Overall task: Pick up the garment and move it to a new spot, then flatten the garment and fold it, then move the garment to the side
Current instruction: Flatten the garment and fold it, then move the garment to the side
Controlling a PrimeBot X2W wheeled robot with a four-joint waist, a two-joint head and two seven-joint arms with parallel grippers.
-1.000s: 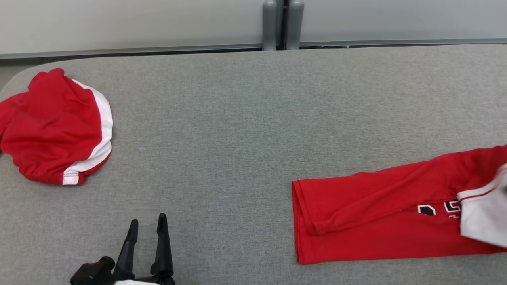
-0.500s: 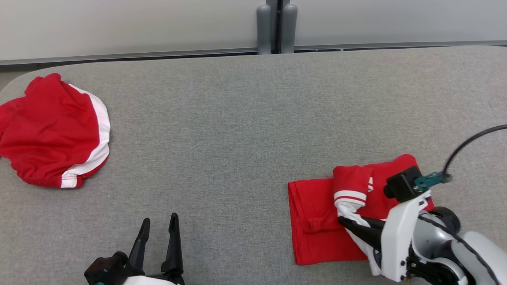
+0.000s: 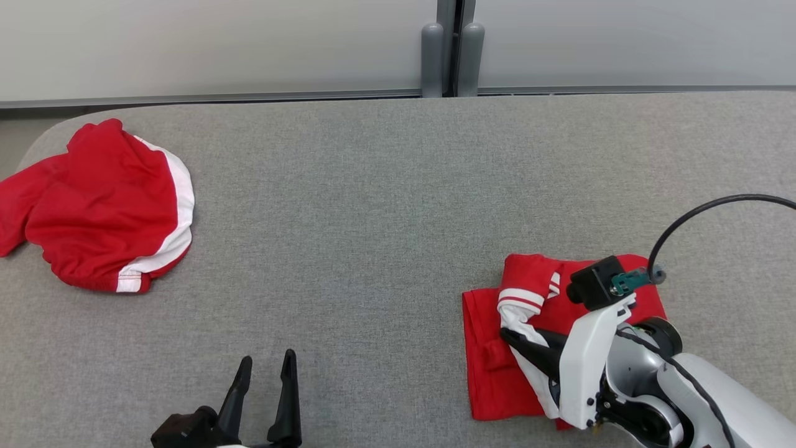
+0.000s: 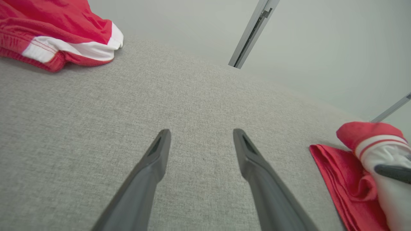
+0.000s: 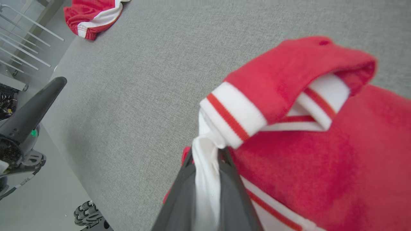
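We see the right gripper (image 3: 505, 336) pinching white fabric (image 5: 205, 183) of the red garment (image 3: 485, 373) on the grey table (image 3: 373, 218) (left gripper (image 3: 267, 358) spread wide).

**Head view:** high, looking forward and down over the grey table (image 3: 373, 205) to the wall (image 3: 186, 43) behind.
**Left wrist view:** low and near the tabletop, facing along the left gripper (image 4: 201, 131) toward that wall.
**Right wrist view:** very close above the folded garment (image 5: 321, 154), facing leftward across the table.
**Shared by all three:** the folded garment and the crumpled garment (image 3: 106, 205).
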